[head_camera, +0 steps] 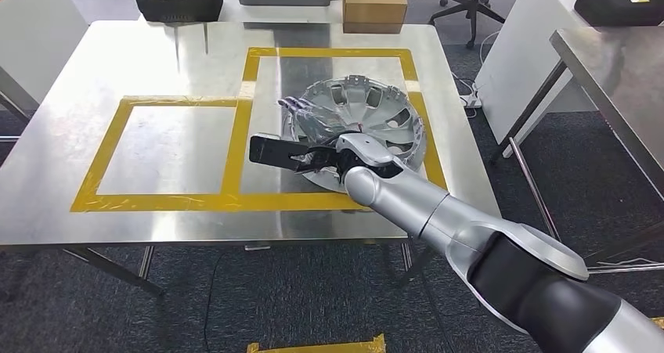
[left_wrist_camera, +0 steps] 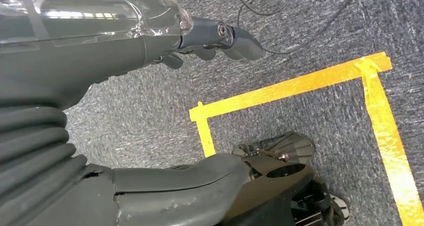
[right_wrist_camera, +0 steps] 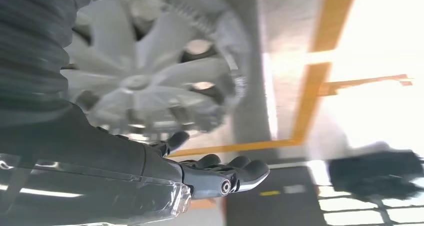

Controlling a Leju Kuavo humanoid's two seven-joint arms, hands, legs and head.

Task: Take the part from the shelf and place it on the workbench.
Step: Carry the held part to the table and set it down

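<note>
Silver-grey part [head_camera: 368, 118]; steel workbench [head_camera: 156, 63] w/ yellow tape outlines [head_camera: 235, 149]; dark grey carpet [head_camera: 579, 165].

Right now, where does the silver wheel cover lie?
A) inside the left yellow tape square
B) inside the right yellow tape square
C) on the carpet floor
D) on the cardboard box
B: the wheel cover lies on the metal table inside the right tape square, with the right hand over it.

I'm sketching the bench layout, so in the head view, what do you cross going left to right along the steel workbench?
Left yellow-tape rectangle → black fingers of the robot's right hand → silver plastic wheel cover, lying in the right yellow-tape rectangle → bare steel edge of the workbench.
</note>
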